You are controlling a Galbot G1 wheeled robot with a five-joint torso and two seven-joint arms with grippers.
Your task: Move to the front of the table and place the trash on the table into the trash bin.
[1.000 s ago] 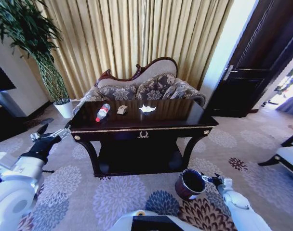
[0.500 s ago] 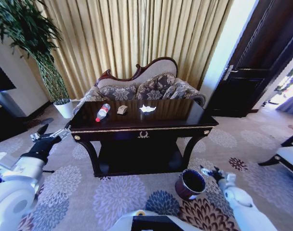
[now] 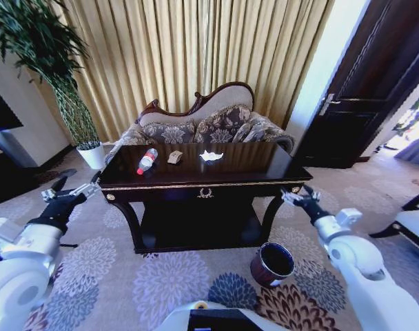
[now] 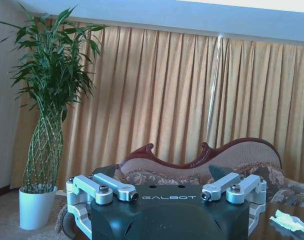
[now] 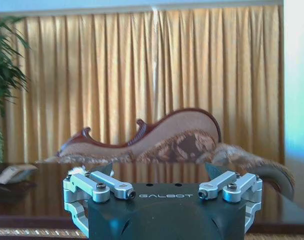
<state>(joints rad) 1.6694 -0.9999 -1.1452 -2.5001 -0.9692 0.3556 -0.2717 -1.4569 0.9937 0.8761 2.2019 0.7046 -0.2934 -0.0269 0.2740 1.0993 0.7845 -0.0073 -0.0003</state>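
Observation:
The dark glossy table (image 3: 264, 176) stands straight ahead, its gold emblem facing me. On its top lie the trash items: a clear bottle (image 3: 147, 161) with a red cap at the left, a tan paper scrap (image 3: 174, 157) beside it, and a crumpled white tissue (image 3: 211, 156) (image 4: 292, 221) near the middle. The maroon trash bin (image 3: 272, 263) sits on the carpet by the table's right front leg. My right gripper (image 3: 299, 196) (image 5: 159, 170) hangs open at the right front corner, above tabletop height. Off the left end, my left gripper (image 3: 65, 189) (image 4: 164, 172) is open and holds nothing.
A patterned sofa (image 3: 209, 124) and gold curtains stand behind the table. A tall plant in a white pot (image 3: 92, 155) is at the back left and a black TV stand (image 3: 3, 165) at the far left. A dark door (image 3: 375, 103) is on the right. Flowered carpet lies around the table.
My right arm has risen from beside the trash bin's rim up to the table's right front corner. The left arm, bin and trash have not moved.

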